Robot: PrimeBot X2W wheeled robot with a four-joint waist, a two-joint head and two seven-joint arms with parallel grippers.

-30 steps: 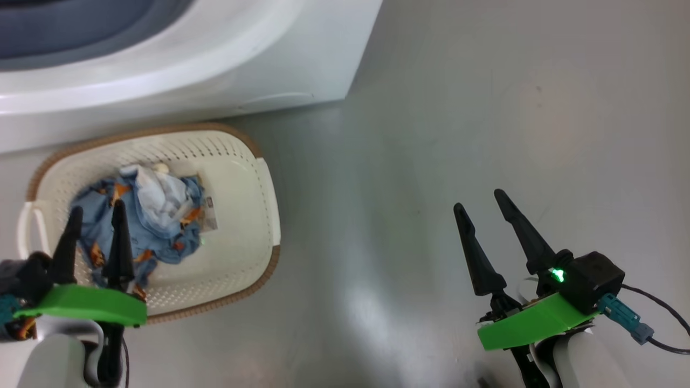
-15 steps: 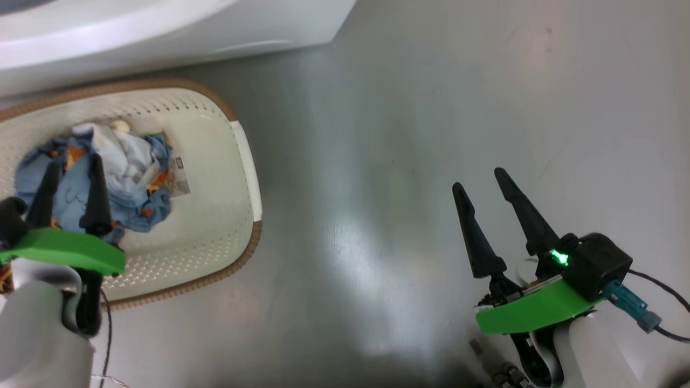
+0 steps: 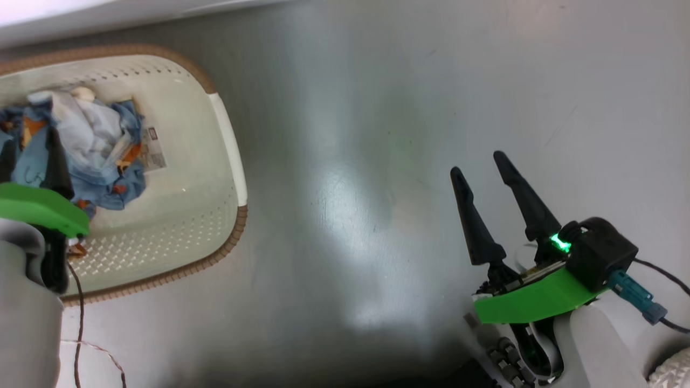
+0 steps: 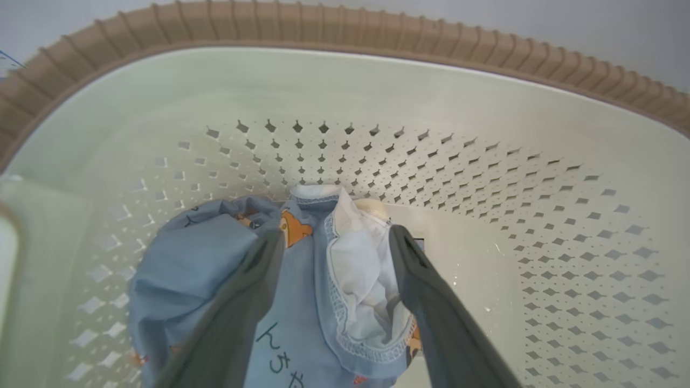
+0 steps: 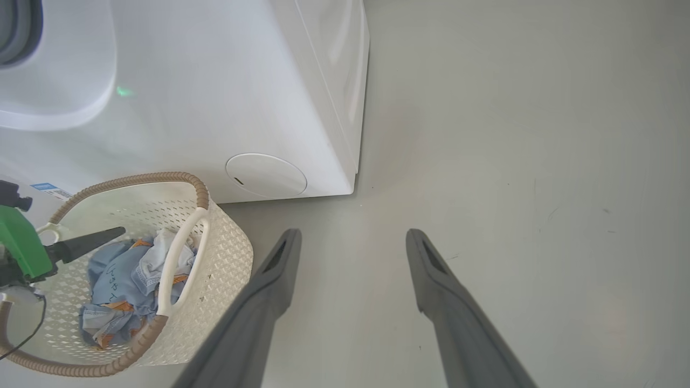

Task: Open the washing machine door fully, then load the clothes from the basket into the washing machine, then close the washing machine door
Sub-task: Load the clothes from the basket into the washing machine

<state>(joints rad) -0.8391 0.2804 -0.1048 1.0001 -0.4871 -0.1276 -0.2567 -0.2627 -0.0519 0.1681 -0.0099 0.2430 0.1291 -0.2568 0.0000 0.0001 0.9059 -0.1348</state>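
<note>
1. My left gripper (image 4: pixel 335 234) hangs over the basket (image 4: pixel 377 97), fingers spread wide above the clothes (image 4: pixel 205 269); I can't tell whether they touch the fabric.
2. The clothes lie bunched on the basket's bottom, toward its left side.
3. The basket stands on the floor (image 3: pixel 350 161), just near of the washing machine (image 5: pixel 215 81).
4. My right gripper (image 3: pixel 478 162) hangs well to the right over the floor, fingers apart, holding nothing.
</note>
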